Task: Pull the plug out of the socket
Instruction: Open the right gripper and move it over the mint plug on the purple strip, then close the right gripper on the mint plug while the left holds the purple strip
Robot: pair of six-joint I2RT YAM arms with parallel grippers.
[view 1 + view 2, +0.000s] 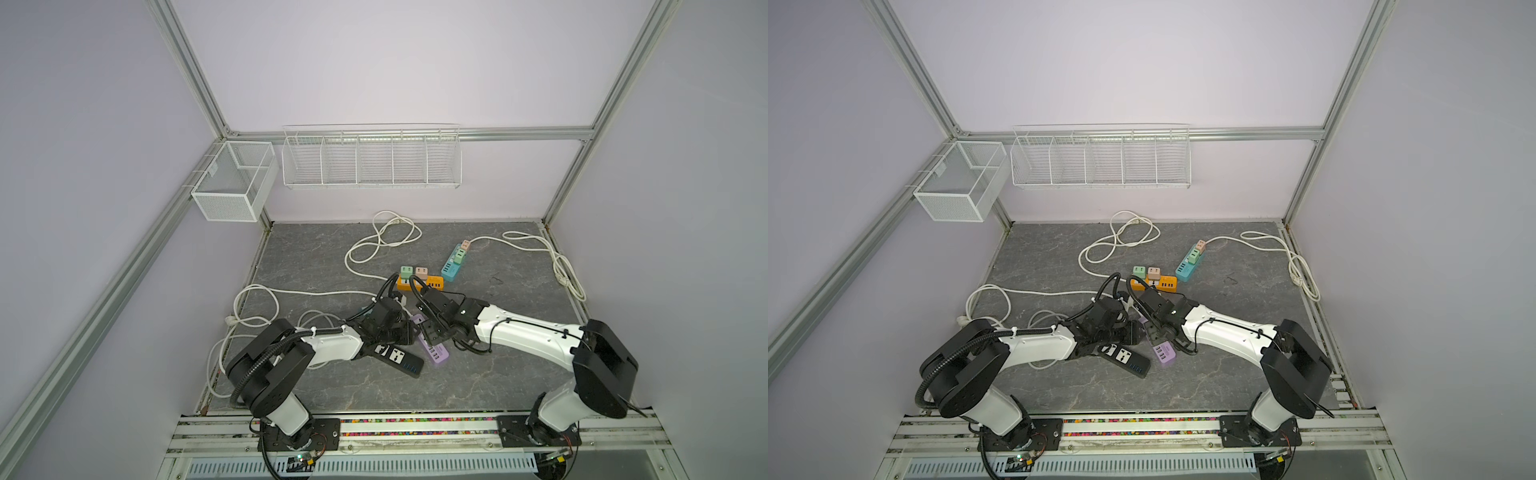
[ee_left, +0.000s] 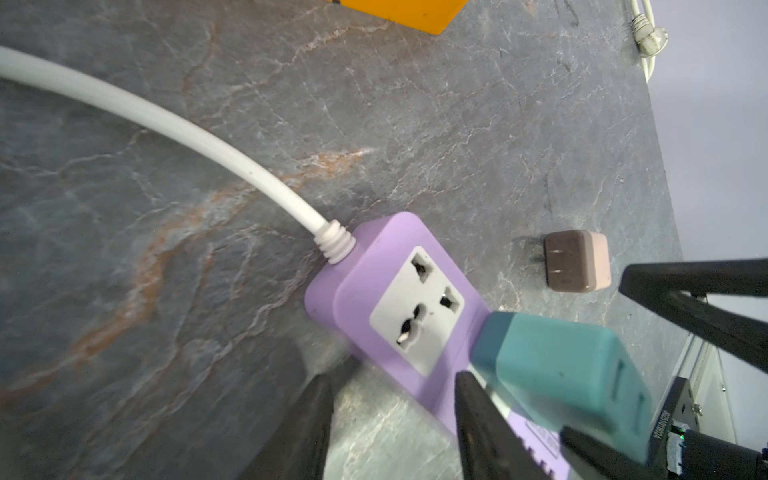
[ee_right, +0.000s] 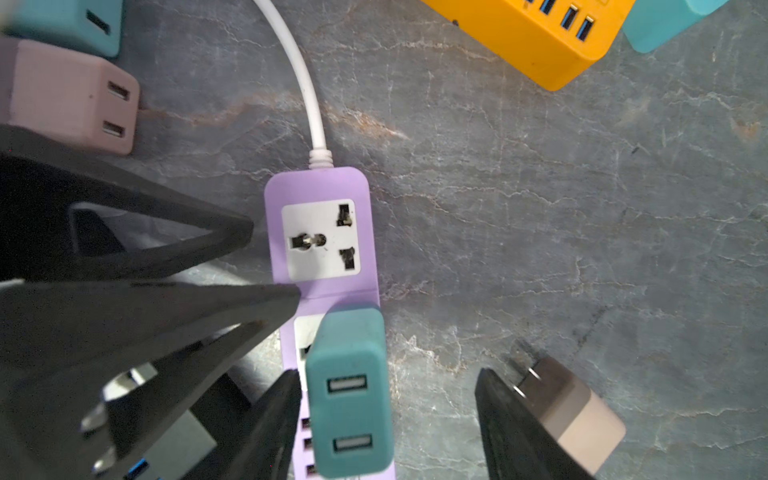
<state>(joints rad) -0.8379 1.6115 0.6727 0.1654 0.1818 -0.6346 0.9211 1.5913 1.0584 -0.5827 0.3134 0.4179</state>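
Your right pincer [image 3: 386,376] stands with its jaws apart astride the teal plug [image 3: 349,390], which sits in the purple power strip [image 3: 318,187] near the middle of the worktop [image 1: 478,374]. Your left pincer [image 2: 393,375], jaws apart too, rests one fingertip [image 3: 286,291] on that strip

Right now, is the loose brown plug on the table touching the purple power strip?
Apart. The left wrist view shows bare table between the brown plug and the purple power strip.
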